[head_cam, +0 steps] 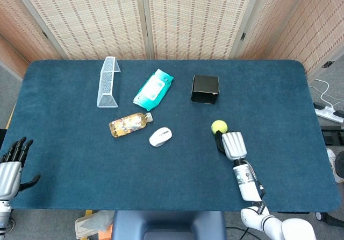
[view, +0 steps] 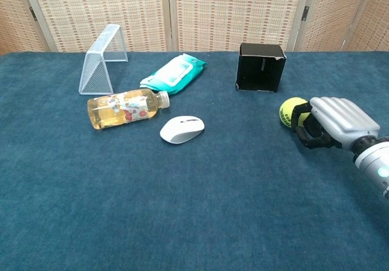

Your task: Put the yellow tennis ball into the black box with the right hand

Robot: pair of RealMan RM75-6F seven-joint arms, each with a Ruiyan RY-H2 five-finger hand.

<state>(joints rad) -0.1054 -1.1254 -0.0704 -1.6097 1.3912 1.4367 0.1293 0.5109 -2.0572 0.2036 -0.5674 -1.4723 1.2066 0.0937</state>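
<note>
Only the head view shows the left hand [head_cam: 11, 167], fingers spread.

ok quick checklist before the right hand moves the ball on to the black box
1. Grip: right hand has fingers closed behind the yellow tennis ball, pushing it - not ok.
2. Ball off the table: cannot tell.
3. Black box opening free to take the ball: cannot tell, the inside is dark in both views.
4. Path from ball to box free of other things: ok, the white mouse lies well off to the side.
5. Left hand away at the table edge, holding nothing: ok.
</note>
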